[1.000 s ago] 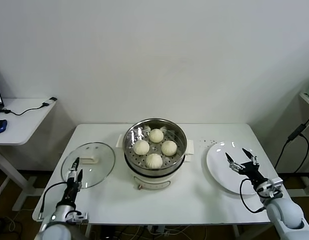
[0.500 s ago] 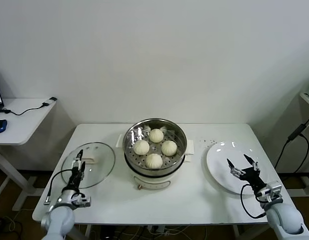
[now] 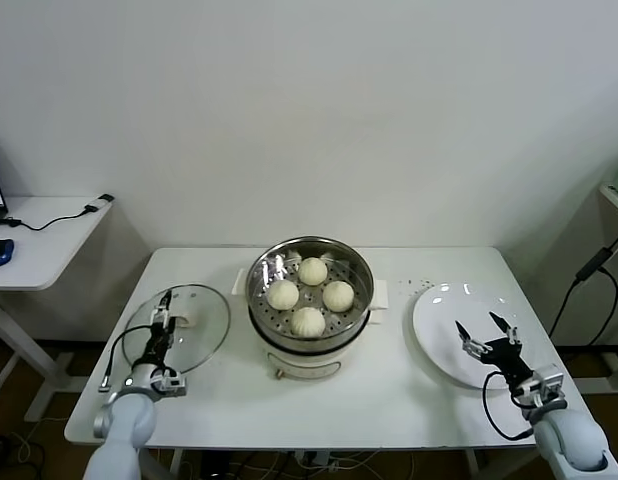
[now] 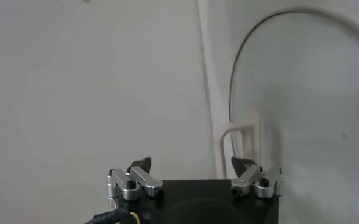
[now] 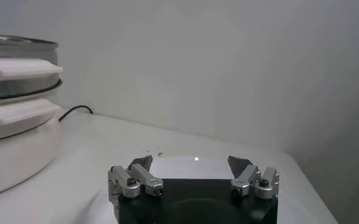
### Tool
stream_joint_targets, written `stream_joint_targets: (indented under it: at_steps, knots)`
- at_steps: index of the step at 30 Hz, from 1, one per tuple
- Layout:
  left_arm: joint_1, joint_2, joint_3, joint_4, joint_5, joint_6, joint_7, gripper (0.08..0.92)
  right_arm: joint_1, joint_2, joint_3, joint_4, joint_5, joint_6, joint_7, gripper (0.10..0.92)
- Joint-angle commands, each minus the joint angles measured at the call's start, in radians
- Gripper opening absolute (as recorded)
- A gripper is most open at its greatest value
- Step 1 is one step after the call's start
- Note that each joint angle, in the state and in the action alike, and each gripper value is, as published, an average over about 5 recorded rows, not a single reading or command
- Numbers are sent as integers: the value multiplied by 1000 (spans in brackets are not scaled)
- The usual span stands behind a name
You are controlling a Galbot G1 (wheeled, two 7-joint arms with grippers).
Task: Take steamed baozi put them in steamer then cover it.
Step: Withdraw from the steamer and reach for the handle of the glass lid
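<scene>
Several pale round baozi [image 3: 311, 295] lie inside the shiny steel steamer [image 3: 261, 300] on its cream pot base in the middle of the table. The cover [image 3: 201, 330], a clear glass lid with a cream handle [image 4: 243, 135], lies flat to the steamer's left. My left gripper [image 3: 163, 305] hovers open over the lid's near part, close to the handle, with nothing between its fingers [image 4: 144, 164]. My right gripper [image 3: 488, 335] stands open and empty over the white plate [image 3: 444, 310] on the right.
The pot's side handles [image 5: 21, 68] jut towards the plate [image 5: 185, 163], with a dark cable behind it. A side desk [image 3: 39, 240] with a cable stands at the far left. The table's front edge runs just before both arms.
My left gripper has moved forward over the lid, towards its handle. The right gripper has drawn back a little over the plate. Both stayed open.
</scene>
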Motion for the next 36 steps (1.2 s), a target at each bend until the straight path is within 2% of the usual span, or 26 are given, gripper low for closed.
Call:
stream_joint_targets:
  at_steps: [1, 9, 12, 27, 33, 36]
  knots:
    - [-72, -4, 22, 58, 2, 12, -3, 823, -4, 3, 4, -2, -11, 2, -3, 823]
    - [-88, -8, 27, 87, -21, -1, 0, 819, -7, 10, 12, -9, -24, 7, -4, 823]
    - [-87, -7, 25, 93, -24, -7, 2, 781, -8, 14, 15, -12, -28, 9, -6, 823]
    - [-66, 13, 6, 61, -64, -22, 12, 355, -4, 25, 13, -22, -49, 23, -7, 823]
    - [7, 62, -8, -79, -145, -3, 33, 190, 1, 21, 13, -27, -50, 28, -7, 823]
    - [68, 98, -23, -197, -188, 26, 50, 157, 2, 19, 15, -30, -48, 30, -8, 823]
